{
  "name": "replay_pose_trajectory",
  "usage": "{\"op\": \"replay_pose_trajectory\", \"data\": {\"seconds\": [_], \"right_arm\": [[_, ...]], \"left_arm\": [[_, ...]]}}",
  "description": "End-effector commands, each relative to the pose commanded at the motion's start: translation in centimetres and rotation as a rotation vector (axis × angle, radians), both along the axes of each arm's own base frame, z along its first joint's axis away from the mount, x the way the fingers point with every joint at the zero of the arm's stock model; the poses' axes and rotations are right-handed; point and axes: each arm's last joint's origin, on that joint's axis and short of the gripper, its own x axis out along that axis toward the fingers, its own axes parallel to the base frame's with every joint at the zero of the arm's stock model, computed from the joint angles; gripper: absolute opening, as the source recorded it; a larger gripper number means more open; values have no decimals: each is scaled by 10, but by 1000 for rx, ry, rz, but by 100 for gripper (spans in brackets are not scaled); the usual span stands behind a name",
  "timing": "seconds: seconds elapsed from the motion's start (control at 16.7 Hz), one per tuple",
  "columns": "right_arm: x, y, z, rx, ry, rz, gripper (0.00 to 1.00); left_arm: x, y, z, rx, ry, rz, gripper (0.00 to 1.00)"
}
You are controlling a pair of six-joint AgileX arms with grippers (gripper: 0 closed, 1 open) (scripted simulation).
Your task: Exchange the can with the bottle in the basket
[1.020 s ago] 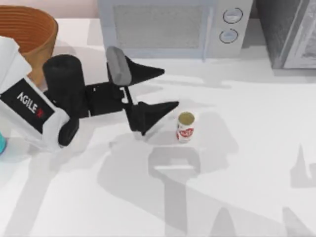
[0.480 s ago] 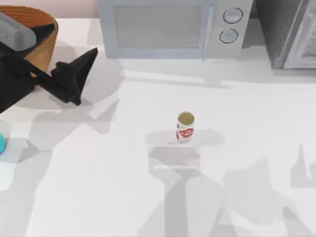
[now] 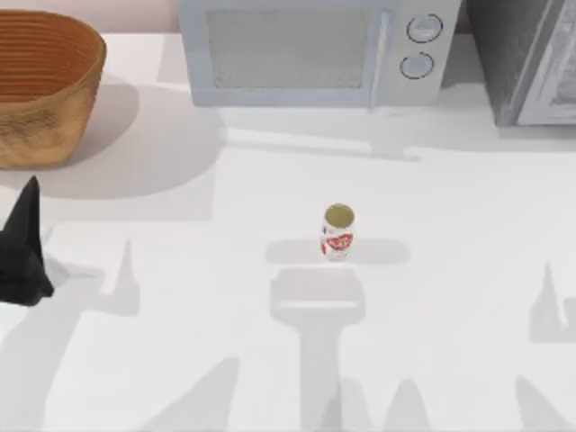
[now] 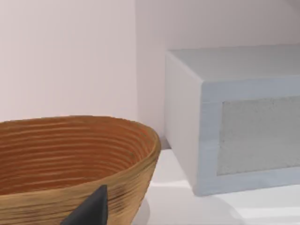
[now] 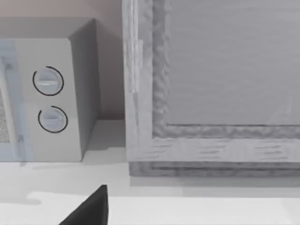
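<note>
The can (image 3: 337, 231), white with a red label and a gold top, stands upright alone near the middle of the table. The wicker basket (image 3: 40, 85) sits at the far left corner; its ribbed inside (image 4: 65, 154) fills the lower part of the left wrist view and holds nothing that I can see. A dark part of my left gripper (image 3: 22, 256) pokes in at the table's left edge, below the basket and far from the can; it also shows in the left wrist view (image 4: 91, 211). My right gripper (image 5: 89, 208) is parked, facing the back right. The bottle is out of view.
A microwave (image 3: 315, 49) stands along the back edge beside the basket, its two dials (image 5: 49, 98) facing forward. A grey cabinet (image 3: 531, 58) fills the back right corner.
My left arm has pulled back from beside the can, past the basket, to the table's left edge. The can has stayed put.
</note>
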Motion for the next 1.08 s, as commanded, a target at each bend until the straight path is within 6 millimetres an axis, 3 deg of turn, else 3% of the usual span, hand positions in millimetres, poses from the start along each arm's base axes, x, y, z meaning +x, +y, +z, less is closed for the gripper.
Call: {"op": "replay_pose_trajectory", "data": {"seconds": [0.36, 1.08], "right_arm": [[0, 0, 0, 0, 0, 0, 100], [0, 0, 0, 0, 0, 0, 100]], "left_arm": [[-21, 8, -42, -7, 8, 188, 100], [-12, 13, -49, 5, 52, 215, 100]]}}
